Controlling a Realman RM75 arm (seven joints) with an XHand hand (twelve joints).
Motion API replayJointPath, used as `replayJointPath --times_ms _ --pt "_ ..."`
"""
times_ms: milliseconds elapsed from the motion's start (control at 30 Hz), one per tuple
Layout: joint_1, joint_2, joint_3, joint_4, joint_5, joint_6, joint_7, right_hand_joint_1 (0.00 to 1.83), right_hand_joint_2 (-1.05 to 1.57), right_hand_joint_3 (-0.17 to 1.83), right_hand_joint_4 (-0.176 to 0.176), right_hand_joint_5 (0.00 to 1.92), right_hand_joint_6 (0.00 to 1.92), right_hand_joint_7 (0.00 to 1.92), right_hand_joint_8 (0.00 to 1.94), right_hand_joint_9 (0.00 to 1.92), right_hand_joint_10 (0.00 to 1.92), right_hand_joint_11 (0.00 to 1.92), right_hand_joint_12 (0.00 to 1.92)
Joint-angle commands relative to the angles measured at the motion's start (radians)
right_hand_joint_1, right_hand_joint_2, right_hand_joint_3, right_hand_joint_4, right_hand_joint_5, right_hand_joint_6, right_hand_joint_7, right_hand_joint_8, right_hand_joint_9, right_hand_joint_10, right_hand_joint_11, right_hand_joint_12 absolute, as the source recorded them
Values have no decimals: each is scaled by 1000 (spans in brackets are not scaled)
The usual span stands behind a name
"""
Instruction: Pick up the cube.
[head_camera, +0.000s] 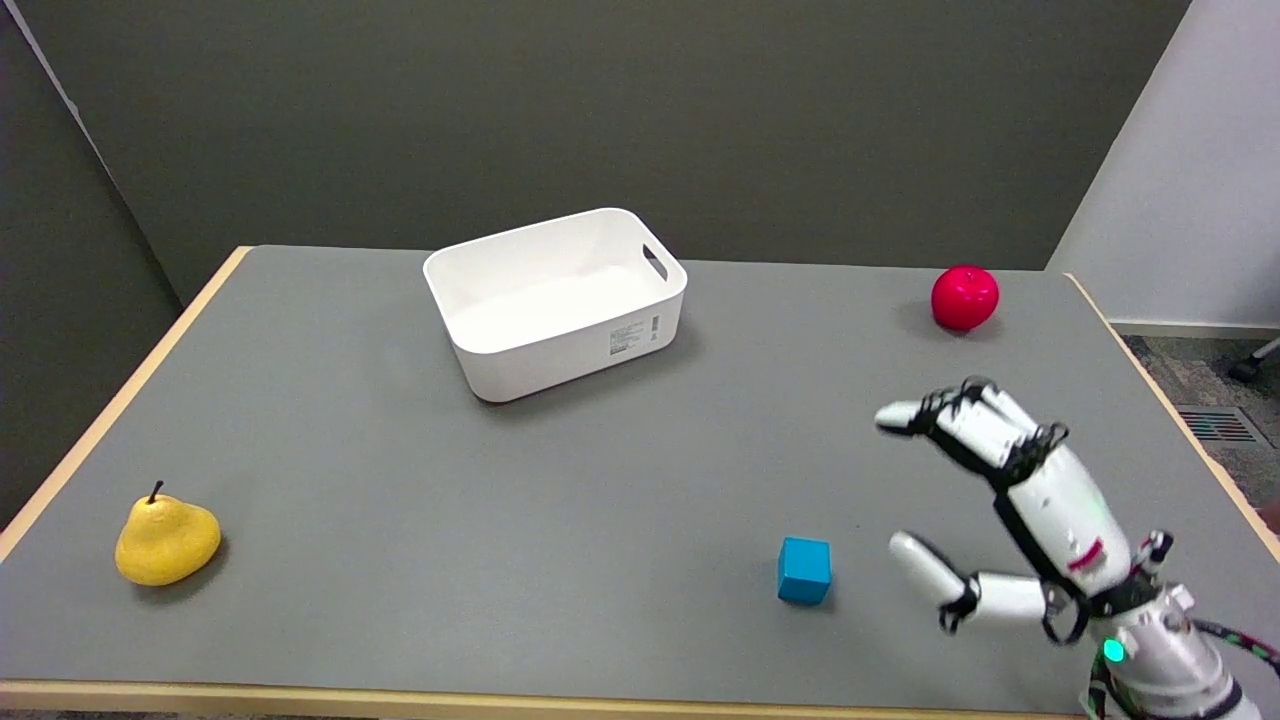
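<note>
Robot hand: the white-and-black robot hand (1010, 520) hovers near the grey desk's (600, 480) near-right edge, fingers spread, holding nothing.
Cube: small blue cube (804, 570) sits just left of the thumb, apart from it, bare desk around it.
Pear: yellow pear (166, 540) far left, near the wooden edge.
Bin: white plastic bin (556, 300) beyond, left.
Apple: red apple (965, 297) beyond, near the far-right corner.

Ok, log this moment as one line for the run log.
phase: approach | robot hand: open, to the right of cube, not touching | cube: blue, on table, not grasped | nearby: apple, pear, white bin
</note>
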Motion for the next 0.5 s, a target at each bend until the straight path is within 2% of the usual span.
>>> replayJointPath --times_ms 33,500 --pt "-29 -82 -110 -112 -197 137 -91 415 673 853 63 355 665 499 527 415 1015 176 1334" --pt "-28 -75 -113 -97 -219 110 -124 463 665 858 57 360 675 510 548 422 1035 178 1347"
